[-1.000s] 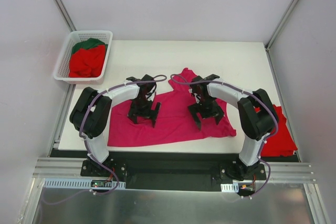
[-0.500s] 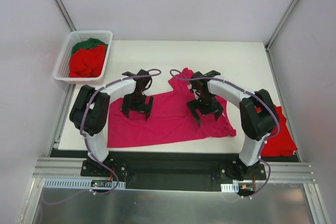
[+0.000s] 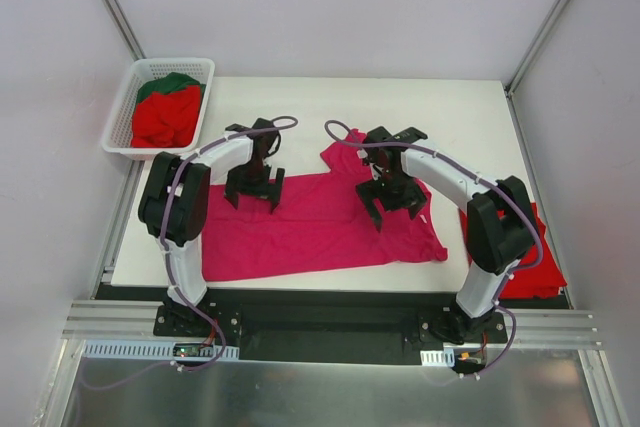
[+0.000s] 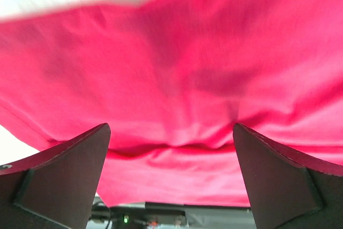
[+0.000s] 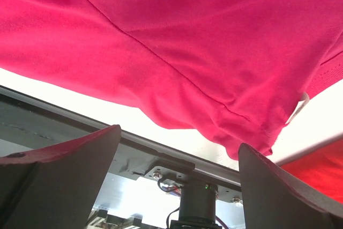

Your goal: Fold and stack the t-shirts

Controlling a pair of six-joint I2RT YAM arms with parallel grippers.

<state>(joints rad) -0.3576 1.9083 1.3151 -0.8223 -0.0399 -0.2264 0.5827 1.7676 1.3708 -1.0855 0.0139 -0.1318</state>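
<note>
The pink shirt (image 3: pixel 320 232) is spread flat beneath both sets of jaws; a clean fold is best begun if 2 level points on 1 edge are pinched together. The left gripper (image 3: pixel 253 197) and right gripper (image 3: pixel 395 209) are held wide apart, and nothing is gripped between them.

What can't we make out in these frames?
- Top view: how many t-shirts the red heap beside the dark green t-shirt in the basket holds; bunched, too small.
- Top view: red cloth at far right, partly behind the right arm; right wrist view cuts it off at the corner.
- Magenta t-shirt: parts under the left gripper and right gripper; far edge blurred in left wrist view.
</note>
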